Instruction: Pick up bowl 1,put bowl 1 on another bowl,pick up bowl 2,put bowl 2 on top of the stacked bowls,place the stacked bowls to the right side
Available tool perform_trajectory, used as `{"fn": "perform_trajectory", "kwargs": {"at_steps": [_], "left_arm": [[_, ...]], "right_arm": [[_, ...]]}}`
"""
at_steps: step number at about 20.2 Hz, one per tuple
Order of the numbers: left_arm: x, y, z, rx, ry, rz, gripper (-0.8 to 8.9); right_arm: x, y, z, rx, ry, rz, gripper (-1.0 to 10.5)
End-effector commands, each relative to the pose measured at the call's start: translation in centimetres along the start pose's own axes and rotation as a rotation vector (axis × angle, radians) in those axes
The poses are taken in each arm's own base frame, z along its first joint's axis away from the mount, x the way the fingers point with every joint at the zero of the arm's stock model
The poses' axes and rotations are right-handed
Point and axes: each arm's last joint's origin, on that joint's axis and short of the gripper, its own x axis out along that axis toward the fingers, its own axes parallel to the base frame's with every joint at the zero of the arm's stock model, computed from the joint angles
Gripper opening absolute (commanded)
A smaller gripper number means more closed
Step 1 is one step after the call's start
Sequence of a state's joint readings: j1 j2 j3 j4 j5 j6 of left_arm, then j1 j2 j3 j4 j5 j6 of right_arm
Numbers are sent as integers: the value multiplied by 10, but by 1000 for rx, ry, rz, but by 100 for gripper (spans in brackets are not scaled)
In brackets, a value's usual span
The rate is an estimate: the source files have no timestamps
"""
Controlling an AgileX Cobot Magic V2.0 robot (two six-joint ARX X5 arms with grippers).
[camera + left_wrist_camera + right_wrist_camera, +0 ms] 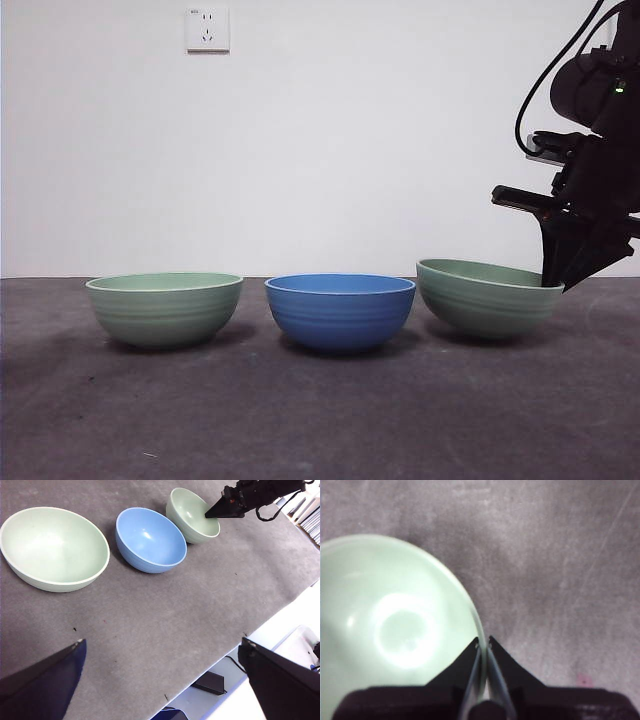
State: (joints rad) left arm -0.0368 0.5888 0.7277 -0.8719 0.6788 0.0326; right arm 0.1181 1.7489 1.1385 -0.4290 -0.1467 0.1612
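Three ribbed bowls stand in a row on the dark table. Bowl 1 (485, 300), pale green, is at the right end and sits tilted, its rim lower on the gripper's side. My right gripper (555, 285) is shut on that rim (479, 630), one jaw inside the bowl (395, 630) and one outside. The blue bowl (340, 312) stands upright in the middle. Bowl 2 (165, 308), also pale green, is upright at the left end. My left gripper (162, 645) hangs open high above the table's near side, holding nothing. The left wrist view shows bowl 1 (192, 515) under the right gripper (212, 514).
A white wall with a socket (207, 28) stands behind the table. The table's edge (240, 645) runs near the left gripper, with cables and a black box (210, 682) on the floor beyond it. Small gaps separate the bowls.
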Motion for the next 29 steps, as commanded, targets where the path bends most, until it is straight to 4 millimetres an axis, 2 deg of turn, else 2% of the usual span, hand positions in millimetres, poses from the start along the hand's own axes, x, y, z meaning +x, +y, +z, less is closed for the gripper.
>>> {"fn": "perform_trajectory", "kwargs": {"at_steps": [1,3,6,9,12,16,19,24,29], "left_arm": [[0,0,0,-4,1,-4,598],[0,0,0,-4,1,-4,598],[0,0,0,-4,1,-3,598],[0,0,0,-3,1,3,598],[0,0,0,-3,2,26,598],[0,0,0,-4,3,24,598],[0,0,-1,-10,11,24,598],[0,0,-1,-10,11,24,598],[0,0,-1,-10,11,26,598]], "right_arm": [[-2,1,2,3,-14,3,-8],[-11,3,5,0,-38,10,-9],[-38,14,9,-28,-114,35,-9],[-65,36,6,-82,-159,79,-10],[-72,66,-2,-159,-168,137,-12],[-61,105,-11,-241,-179,183,-13],[-48,121,-13,-268,-171,187,-13],[-19,128,-12,-275,-115,151,-13],[-1,129,-16,-288,-65,141,-13]]}}
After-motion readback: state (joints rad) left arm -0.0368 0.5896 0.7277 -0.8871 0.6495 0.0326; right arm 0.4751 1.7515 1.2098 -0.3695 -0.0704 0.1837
